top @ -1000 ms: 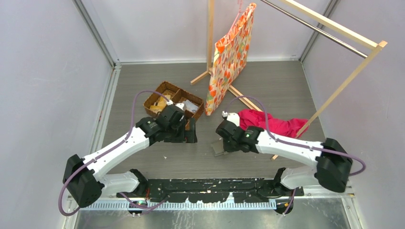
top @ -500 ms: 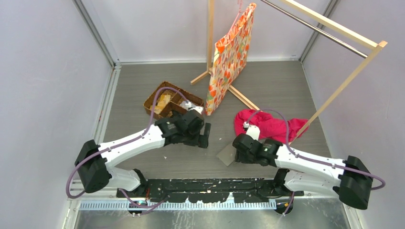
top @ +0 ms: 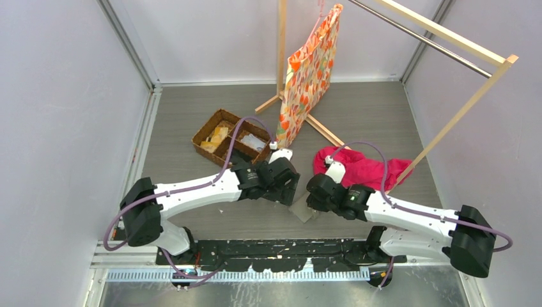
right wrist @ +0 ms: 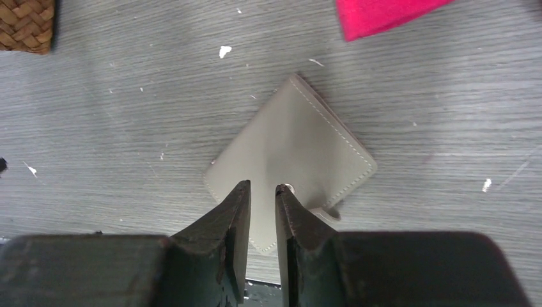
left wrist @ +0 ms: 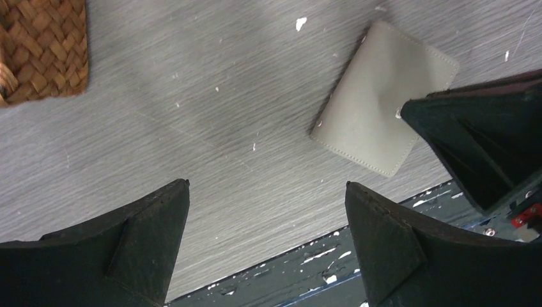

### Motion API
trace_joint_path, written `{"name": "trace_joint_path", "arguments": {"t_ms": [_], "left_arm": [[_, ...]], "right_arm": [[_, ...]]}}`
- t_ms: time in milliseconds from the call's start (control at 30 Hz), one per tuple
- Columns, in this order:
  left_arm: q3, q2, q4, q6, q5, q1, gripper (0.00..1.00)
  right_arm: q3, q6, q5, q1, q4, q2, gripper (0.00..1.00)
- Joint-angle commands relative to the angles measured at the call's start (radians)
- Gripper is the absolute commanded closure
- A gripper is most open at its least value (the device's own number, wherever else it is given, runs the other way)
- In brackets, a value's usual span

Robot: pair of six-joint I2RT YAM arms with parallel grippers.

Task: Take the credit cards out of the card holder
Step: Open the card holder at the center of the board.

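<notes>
Because the card holder lies folded shut and flat on the table, grey-olive cover up and one corner turned toward me, none of the credit cards show. I judge they are inside, so nothing can come out until the cover is opened.

My right pincer stands directly over the holder's near corner. Its two fingers are drawn almost together, with only a slit between them, and their tips hover just above the cover. I see nothing caught between them. As I read it, that is not yet a pinning hold: no weight on that corner keeps the light wallet from skating across the smooth boards. A small tab pokes out from the holder's edge just to the right of my fingertips, and it looks like the place to lift from.

My left pincer hangs above bare table with its fingers spread wide and nothing in them. The holder lies ahead of it and off to its right, near but not touching. Spread like this, it looks ready to take the free edge once the right one holds the wallet down.

Farther out, the wicker basket sits ahead and left of the left pincer, and a red cloth lies ahead and right of the right one. Both are clear of the work.
</notes>
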Motion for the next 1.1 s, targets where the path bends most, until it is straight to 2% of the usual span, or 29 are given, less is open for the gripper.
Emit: {"name": "trace_joint_path", "arguments": {"t_ms": [0, 167, 367, 567, 733, 900, 1000, 1067], "left_arm": [[-0.067, -0.089, 0.047, -0.04, 0.003, 0.006, 0.07], [-0.052, -0.09, 0.006, 0.006, 0.011, 0.008, 0.07], [0.016, -0.028, -0.035, 0.026, 0.049, 0.0, 0.08], [0.093, 0.061, -0.04, 0.069, 0.014, -0.049, 0.1], [0.184, 0.151, -0.029, 0.133, 0.017, -0.113, 0.21], [0.298, 0.273, -0.063, 0.177, 0.006, -0.196, 0.21], [0.318, 0.333, -0.047, 0.186, 0.003, -0.223, 0.19], [0.313, 0.361, -0.026, 0.182, -0.001, -0.232, 0.18]], "right_arm": [[0.04, 0.001, -0.011, 0.005, 0.091, 0.054, 0.75], [-0.016, 0.035, -0.064, 0.005, 0.074, 0.066, 0.78], [-0.105, 0.128, -0.063, 0.009, -0.052, -0.119, 0.8], [-0.188, 0.204, -0.072, 0.009, -0.131, -0.269, 0.8], [-0.216, 0.229, -0.073, 0.009, -0.148, -0.252, 0.82], [-0.238, 0.263, -0.091, 0.011, -0.164, -0.241, 0.87], [-0.218, 0.283, -0.058, 0.011, -0.246, -0.301, 0.87], [-0.205, 0.31, -0.022, 0.01, -0.341, -0.364, 0.81]]}}
